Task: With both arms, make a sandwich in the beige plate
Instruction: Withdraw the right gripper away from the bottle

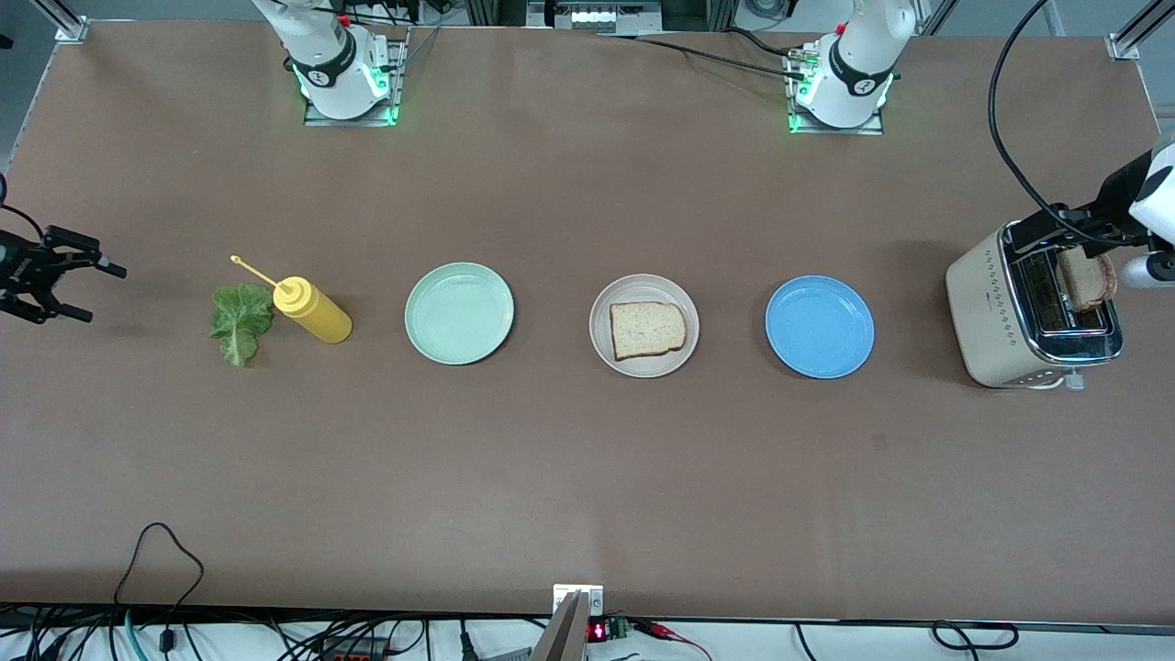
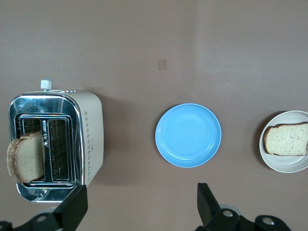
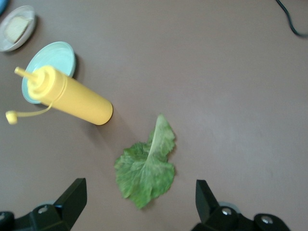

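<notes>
Across the middle of the front view sit three plates in a row: mint plate (image 1: 459,313), beige plate (image 1: 643,325) carrying one bread slice (image 1: 647,330), and blue plate (image 1: 820,327). Toward my right arm's end lie the lettuce (image 1: 240,322) and, just beside it, a yellow bottle (image 1: 312,309). My right gripper (image 1: 87,288) hovers at that end, fingers spread, holding nothing. A toaster (image 1: 1019,321) stands at my left arm's end with a second slice (image 1: 1087,279) poking out, and my left gripper (image 1: 1097,240) hangs over it.

From my left wrist, my fingers (image 2: 72,208) stand wide apart and empty above the toaster (image 2: 89,134), toast (image 2: 25,157) in its slot.

From my right wrist, my open fingers (image 3: 71,201) frame the lettuce (image 3: 146,168), the bottle (image 3: 72,96) near it.
</notes>
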